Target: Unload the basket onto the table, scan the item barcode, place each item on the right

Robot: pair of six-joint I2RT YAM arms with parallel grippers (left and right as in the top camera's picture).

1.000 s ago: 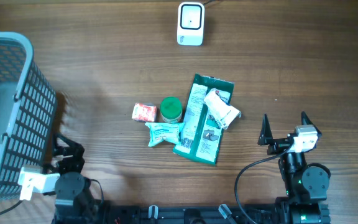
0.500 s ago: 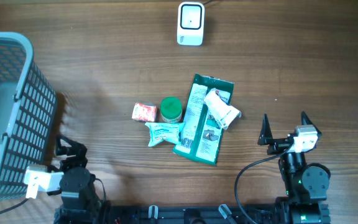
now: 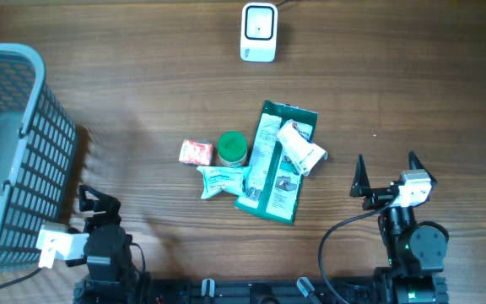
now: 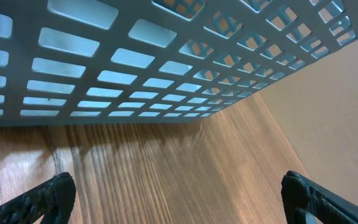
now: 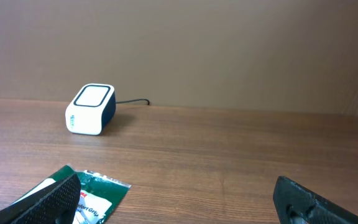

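A green packet (image 3: 270, 190) lies flat mid-table (image 3: 142, 76), tilted a little, and everything else sits around it. A white roll (image 3: 300, 147) rests across its upper right part. Touching its left edge is a teal-and-white pouch (image 3: 222, 181). Just above that pouch, left of the packet, stands a green-lidded jar (image 3: 232, 148) with a small red pack (image 3: 196, 151) against the jar's left side. No barcode can be read on any of them from above.

The white scanner (image 3: 258, 32) stands well beyond the packet toward the far edge (its cable trails off behind it); the right wrist view shows it (image 5: 91, 109) past the packet's corner (image 5: 107, 186).

Far left of the packet sits the blue-grey lattice basket (image 3: 45, 160). Its inside, as far as the frame reaches, seems to show only bare grey floor.

The left gripper (image 3: 96, 201) sits left of the packet and nearer the robot, close beside the basket wall (image 4: 166, 56), fingers spread wide and holding nothing. The right gripper (image 3: 386, 160) sits right of the packet, well apart from it, fingers likewise spread wide and holding nothing.
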